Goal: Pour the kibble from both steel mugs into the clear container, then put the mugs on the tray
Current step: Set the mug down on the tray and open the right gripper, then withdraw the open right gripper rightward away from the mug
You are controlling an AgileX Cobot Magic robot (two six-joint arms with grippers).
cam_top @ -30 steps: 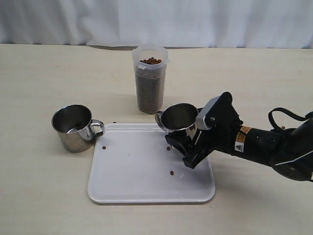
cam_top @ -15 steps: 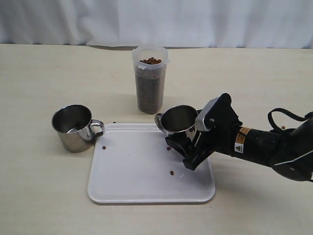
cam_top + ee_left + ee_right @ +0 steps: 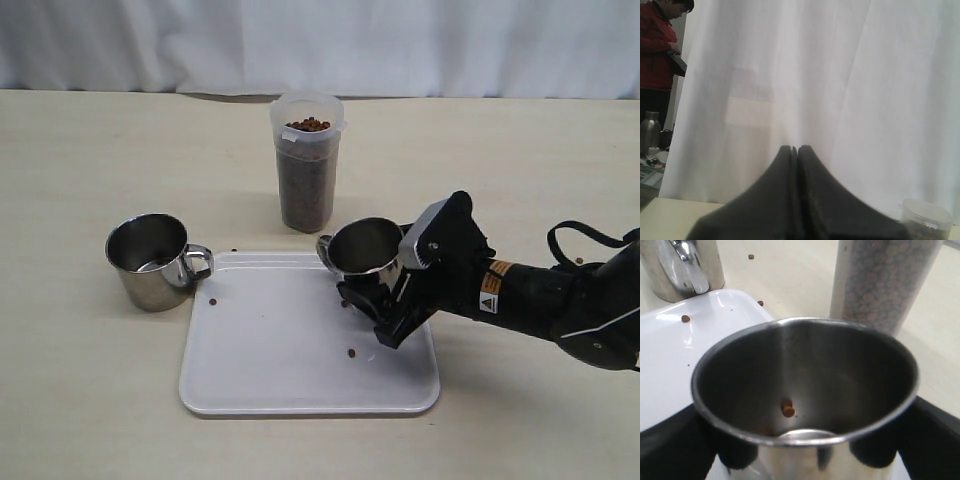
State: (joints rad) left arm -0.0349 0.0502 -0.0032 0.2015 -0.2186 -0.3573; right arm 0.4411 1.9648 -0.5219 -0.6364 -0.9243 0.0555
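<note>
The right gripper (image 3: 371,312) reaches in low over the tray (image 3: 280,365), its fingers (image 3: 936,436) spread wide on either side of the right mug (image 3: 362,246). That mug stands upright at the tray's far right corner with its handle pointing toward the container (image 3: 307,195). I cannot tell whether the fingers press on its sides or only flank it. One pellet (image 3: 788,411) lies inside it.

The container stands on the table (image 3: 90,400) just behind the tray, filled almost to the rim with kibble (image 3: 308,125). The left mug (image 3: 150,260) sits on the table just beside the tray's left edge, with its handle turned toward the tray. A few loose pellets (image 3: 351,352) lie on the tray.

The left gripper (image 3: 794,149) has its fingers pressed together on nothing and faces a white curtain (image 3: 850,75).
</note>
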